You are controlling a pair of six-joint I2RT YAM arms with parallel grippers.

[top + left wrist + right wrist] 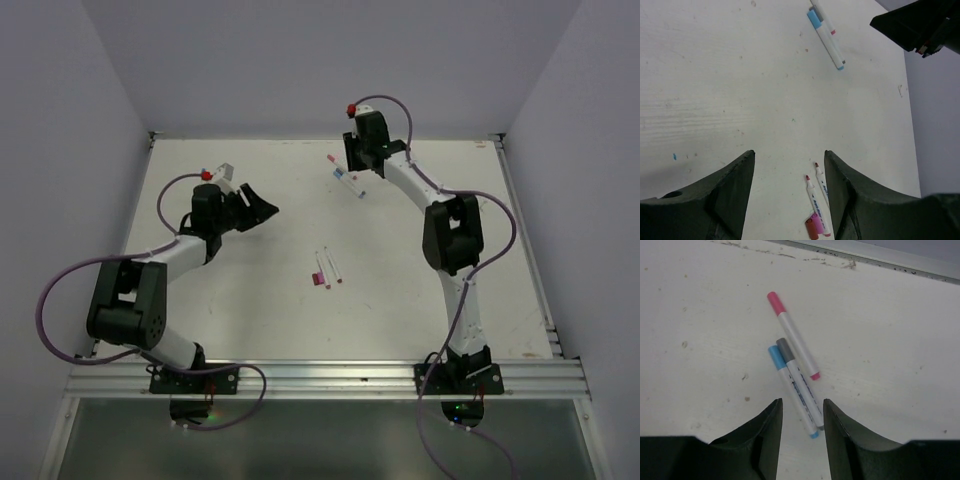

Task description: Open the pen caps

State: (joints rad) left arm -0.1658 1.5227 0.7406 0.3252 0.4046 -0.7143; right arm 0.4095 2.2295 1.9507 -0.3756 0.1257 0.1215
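Here, three of the pen caps sit on their pens in the middle of the right wrist view. A pink cap point(774, 301) is uppermost and a grey cap point(784, 349) lies below it. A blue cap point(774, 356) lies just left of the grey one and touches it. Their white barrels point(799, 347) slant toward the lower right, with the grey and blue pens side by side and the pink-capped pen lying against the grey cap's right side. The lower ends of the grey and blue pens reach the gap between the fingers of the right gripper point(801, 410). Those fingers are spread apart and hold nothing.

In the overhead view this cluster lies at upper centre, beside that gripper. Two more pens point(813, 197) lie nearly parallel at centre frame, well apart from the first group. The left wrist view shows them at lower centre, their red tips bare and pointing up the frame. A maroon cap point(811, 229) and a pale pink cap point(814, 218) lie at their lower ends. Whether these two are loose or pushed onto the barrels cannot be told.

The left gripper point(262, 208), at centre left overhead, has its fingers released and empty. It is near neither group. Everything rests on a white table point(250, 300).
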